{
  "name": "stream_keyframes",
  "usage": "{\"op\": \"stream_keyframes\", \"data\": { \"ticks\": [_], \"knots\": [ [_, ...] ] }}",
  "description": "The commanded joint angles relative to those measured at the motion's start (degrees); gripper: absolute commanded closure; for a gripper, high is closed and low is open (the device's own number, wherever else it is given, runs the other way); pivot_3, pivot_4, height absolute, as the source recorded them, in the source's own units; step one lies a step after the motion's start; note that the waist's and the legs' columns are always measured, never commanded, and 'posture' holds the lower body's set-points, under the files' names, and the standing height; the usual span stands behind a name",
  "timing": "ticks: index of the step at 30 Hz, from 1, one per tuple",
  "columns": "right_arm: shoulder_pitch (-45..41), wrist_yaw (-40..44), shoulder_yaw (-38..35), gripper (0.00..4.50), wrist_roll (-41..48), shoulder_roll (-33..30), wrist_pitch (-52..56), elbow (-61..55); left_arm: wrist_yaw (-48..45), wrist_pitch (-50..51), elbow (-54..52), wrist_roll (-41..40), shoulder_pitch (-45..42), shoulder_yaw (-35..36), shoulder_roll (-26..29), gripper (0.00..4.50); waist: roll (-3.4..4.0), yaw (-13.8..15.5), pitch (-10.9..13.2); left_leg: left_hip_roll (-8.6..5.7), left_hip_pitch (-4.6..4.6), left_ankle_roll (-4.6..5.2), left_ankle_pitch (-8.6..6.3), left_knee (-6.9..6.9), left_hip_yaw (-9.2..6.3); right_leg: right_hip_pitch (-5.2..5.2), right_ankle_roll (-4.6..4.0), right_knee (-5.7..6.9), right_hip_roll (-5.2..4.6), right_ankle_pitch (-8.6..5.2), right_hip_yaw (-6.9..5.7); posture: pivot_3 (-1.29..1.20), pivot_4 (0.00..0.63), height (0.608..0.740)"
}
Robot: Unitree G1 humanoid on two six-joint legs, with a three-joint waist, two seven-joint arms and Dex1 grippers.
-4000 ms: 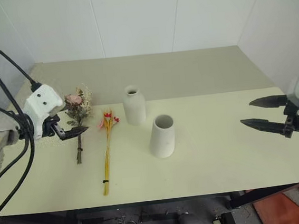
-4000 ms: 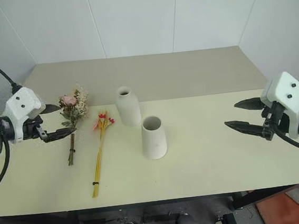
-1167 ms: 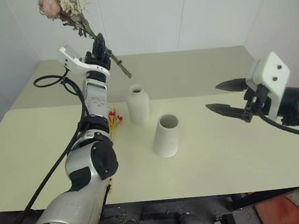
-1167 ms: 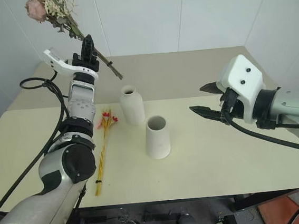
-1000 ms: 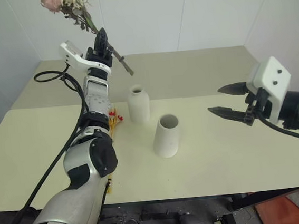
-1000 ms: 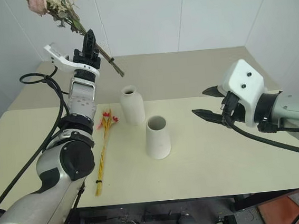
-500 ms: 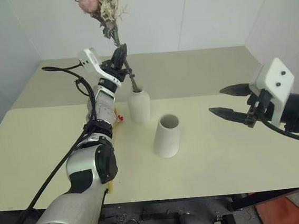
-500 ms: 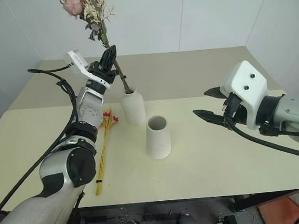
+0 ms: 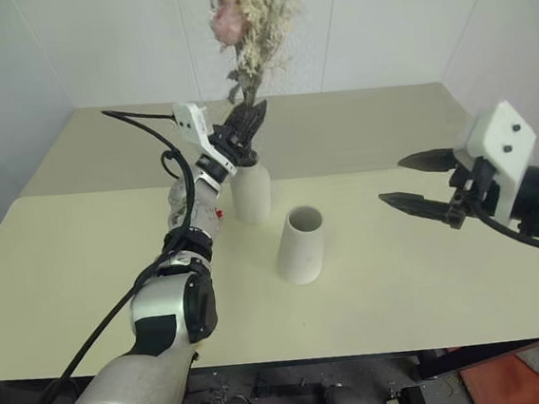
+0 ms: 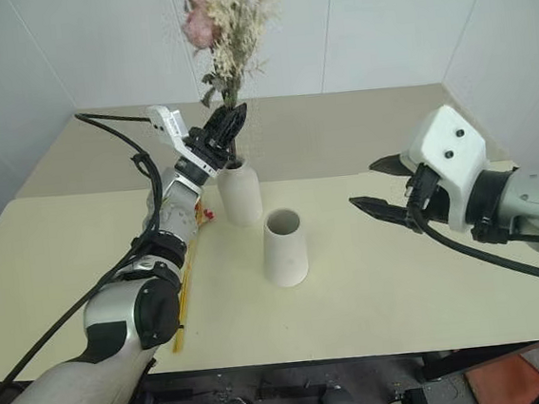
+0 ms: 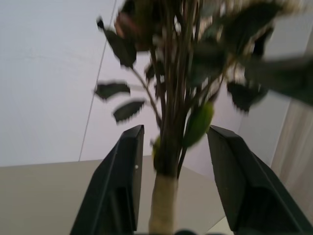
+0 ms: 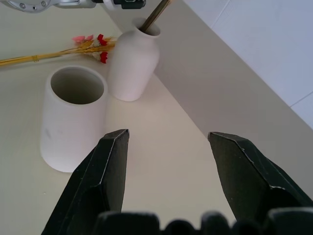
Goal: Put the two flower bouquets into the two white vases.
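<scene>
Upper middle, your left gripper (image 9: 246, 128) has opened around the bushy bouquet (image 9: 247, 23) in the bottle vase (image 9: 250, 190); next grab the yellow stalks (image 12: 58, 53).

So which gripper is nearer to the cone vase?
The right. The left gripper is above the bottle vase, just behind the cone vase. The right gripper hangs nearer, at the cone vase's right.
</scene>
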Motion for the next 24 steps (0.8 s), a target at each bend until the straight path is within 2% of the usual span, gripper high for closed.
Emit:
{"op": "stream_keyframes", "data": {
  "ticks": [1,4,8,11,14,17,20,22,24],
  "knots": [
    [-0.53,0.19,-2.19,1.35,0.81,-0.95,-0.04,-0.33,-1.82,-0.97,-4.97,-0.07,1.43,-0.92,0.93,1.05,0.00,0.01,0.00,0.00,0.01,0.00,0.00,0.00,0.00,0.00,0.00,0.01,0.00,0.00,0.00,0.00,0.150,0.740],
    [-0.47,0.21,-1.89,1.35,0.61,-1.03,-0.14,-0.19,-2.28,1.07,-10.40,-1.09,4.47,-1.27,1.39,0.06,0.00,-0.04,0.00,0.00,0.00,0.00,0.00,0.00,0.00,0.00,0.00,0.01,0.00,0.00,0.01,0.00,0.150,0.740],
    [-0.46,0.30,-1.90,1.35,0.59,-1.04,-0.23,-0.09,-1.87,7.63,-22.62,-3.55,10.97,-1.61,3.14,0.02,0.00,-0.04,0.00,0.01,0.00,0.00,0.00,0.00,0.00,-0.01,0.00,0.02,0.00,0.00,0.02,0.00,0.150,0.740],
    [-0.05,0.57,-2.49,1.35,0.75,-1.20,-0.03,0.00,-2.53,16.73,-36.71,-6.42,18.95,-3.12,6.12,0.02,0.02,-0.28,-0.01,0.05,0.02,0.00,0.00,0.00,0.01,-0.01,0.00,0.03,0.01,0.00,0.03,0.00,0.150,0.740],
    [1.17,1.25,-3.74,1.35,0.80,-1.66,0.24,0.13,3.66,26.01,-51.27,-9.48,26.41,-2.96,8.51,0.02,0.02,-0.12,-0.01,0.07,0.06,0.00,0.00,0.00,0.00,0.00,-0.01,0.06,0.03,0.00,0.04,0.00,0.150,0.740],
    [3.44,2.43,-5.65,1.35,0.42,-2.62,0.41,0.66,18.66,41.54,-67.28,-9.39,31.76,-3.17,11.22,0.02,0.01,0.33,-0.01,0.08,0.08,0.00,0.00,0.03,-0.01,0.05,-0.01,0.07,0.01,0.00,0.03,0.00,0.150,0.740],
    [4.64,3.81,-6.69,1.35,0.15,-3.53,-0.28,1.90,35.56,67.83,-80.44,-4.46,31.54,-7.44,14.75,0.02,0.01,0.67,-0.01,0.07,0.07,0.00,0.00,0.13,-0.08,0.11,0.00,0.08,0.02,0.00,-0.03,0.00,0.150,0.740],
    [4.15,4.80,-6.50,1.35,0.03,-4.53,-0.37,3.50,40.93,84.86,-87.11,-3.98,30.01,-9.95,16.82,0.02,0.00,0.73,-0.02,0.02,0.14,0.00,0.00,0.18,-0.09,0.22,0.05,0.07,0.00,0.00,-0.03,0.00,0.150,0.740],
    [3.63,6.13,-6.03,1.35,-0.12,-5.84,-0.54,5.13,42.01,100.06,-89.50,-5.64,26.99,-7.72,15.68,0.02,0.00,0.59,-0.02,0.02,0.22,0.00,0.00,0.20,-0.08,0.27,0.09,0.07,0.00,-0.01,-0.02,0.00,0.150,0.740]
  ]
}}
